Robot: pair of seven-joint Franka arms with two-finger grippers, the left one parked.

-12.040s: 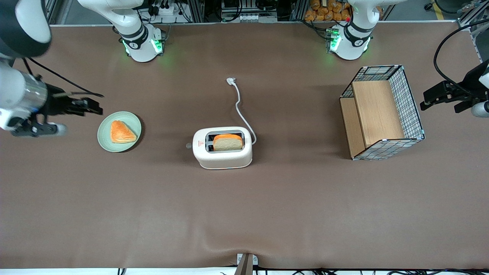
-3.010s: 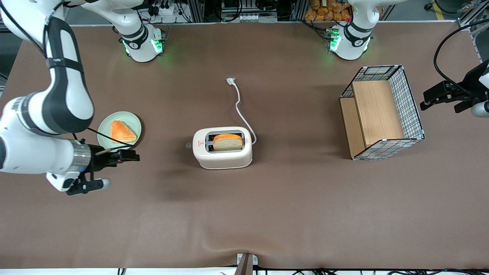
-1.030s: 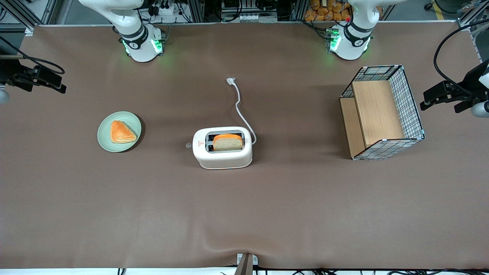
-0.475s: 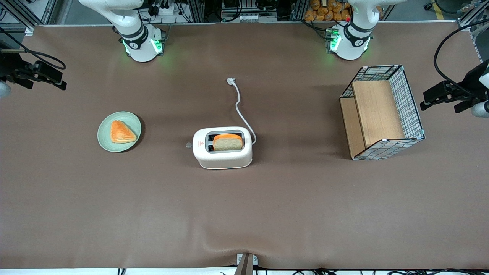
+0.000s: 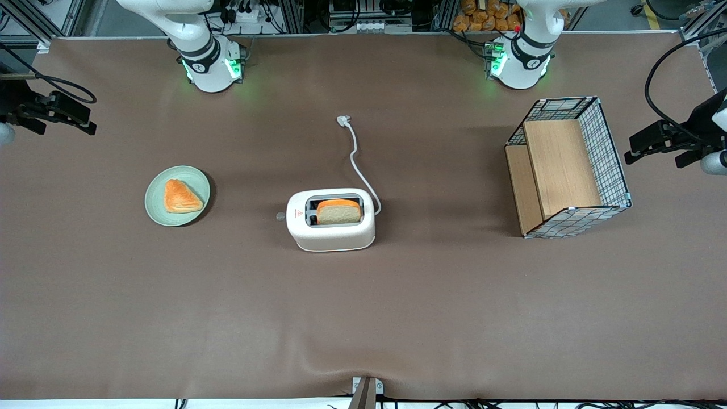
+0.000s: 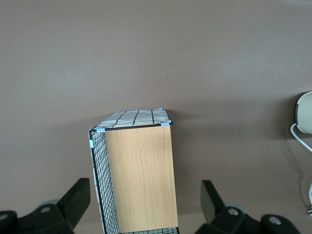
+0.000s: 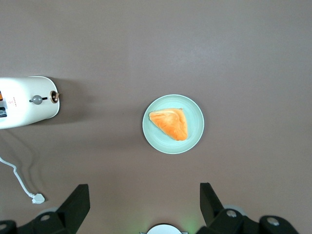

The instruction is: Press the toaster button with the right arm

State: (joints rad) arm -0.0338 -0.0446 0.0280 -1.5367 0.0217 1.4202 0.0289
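Toaster button: tiny round pale grey knob on a short stalk, protruding from the end face of the toaster that faces the working arm's end of the counter; nothing touching it; seen from the front as a small grey dot just off the casing. Toaster body cream-white, smooth, rounded corners, two slots on top, small red mark beside them; bread slice with pale crumb and orange-brown crust standing upright in a slot. Thin white cord snaking from the toaster away from the front camera, ending in a white plug lying flat. Pale green round plate toward the working arm's end, well apart from the toaster, carrying a triangular orange-glazed pastry. Wire-grid basket with light wooden panels toward the parked arm's end, tipped on its side. Counter surface matte brown, slightly wrinkled near the front edge. Right arm's pincer: black, at the working arm's edge of the counter, raised, well apart from plate and toaster, fingers spread wide, grasping nothing.
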